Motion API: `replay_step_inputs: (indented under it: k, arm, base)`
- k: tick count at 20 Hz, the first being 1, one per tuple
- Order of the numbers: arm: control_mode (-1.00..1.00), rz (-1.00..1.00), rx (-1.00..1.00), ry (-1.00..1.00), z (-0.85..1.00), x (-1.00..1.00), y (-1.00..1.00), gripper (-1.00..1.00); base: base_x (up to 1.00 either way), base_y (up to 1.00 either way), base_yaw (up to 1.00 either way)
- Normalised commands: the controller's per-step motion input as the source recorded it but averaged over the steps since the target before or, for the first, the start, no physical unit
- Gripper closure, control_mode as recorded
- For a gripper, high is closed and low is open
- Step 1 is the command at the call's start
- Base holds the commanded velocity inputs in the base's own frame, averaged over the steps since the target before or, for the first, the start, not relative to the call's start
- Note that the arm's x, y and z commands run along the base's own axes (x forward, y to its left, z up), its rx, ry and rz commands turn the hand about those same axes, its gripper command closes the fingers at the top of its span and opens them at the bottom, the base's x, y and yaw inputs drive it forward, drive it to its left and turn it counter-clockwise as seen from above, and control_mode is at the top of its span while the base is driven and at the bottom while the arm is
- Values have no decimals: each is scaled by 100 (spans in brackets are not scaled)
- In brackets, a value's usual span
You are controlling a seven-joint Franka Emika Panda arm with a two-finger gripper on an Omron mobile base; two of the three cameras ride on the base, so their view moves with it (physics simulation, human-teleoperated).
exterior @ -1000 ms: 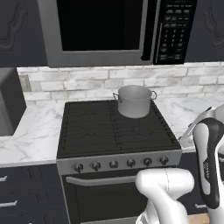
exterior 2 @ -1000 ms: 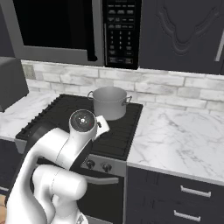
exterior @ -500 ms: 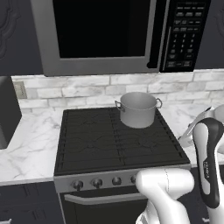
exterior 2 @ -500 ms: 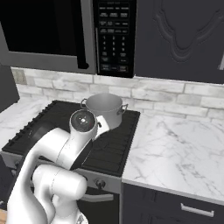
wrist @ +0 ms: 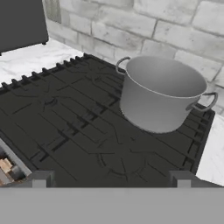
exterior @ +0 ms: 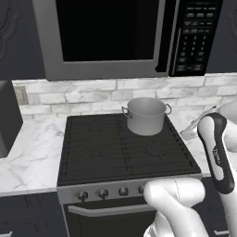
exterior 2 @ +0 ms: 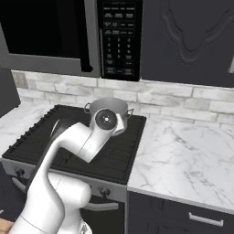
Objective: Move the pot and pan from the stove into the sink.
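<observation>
Pot (wrist: 162, 92) on stove (wrist: 78, 131) (rear right burner), apart beyond gripper (wrist: 111, 178)

The stove (exterior: 106, 152) is a black gas cooktop with dark grates, set between stretches of white marble counter (exterior 2: 183, 155). The pot (exterior: 146, 115) stands upright on the back right burner, near the brick wall. A row of knobs (exterior: 102, 193) runs along the steel front.

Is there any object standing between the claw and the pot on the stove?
Nothing visible does. In the hand view, only bare black grates of the stove lie between the claw and the pot.
</observation>
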Motion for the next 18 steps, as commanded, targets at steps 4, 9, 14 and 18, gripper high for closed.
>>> replay_step_inputs:
  k: [4,9,14,18]
  arm:
    - [-100,-13,15,-2,4,21,-2,-100]
    - [-100,-2,14,-3,2,-1,-2,-100]
    - [-100,-9,15,-4,-2,-2,-3,-100]
    - [-100,-20,16,-3,0,0,-4,-100]
  base:
    - [0,0,0]
    - [0,0,0]
    - [0,0,0]
    - [0,0,0]
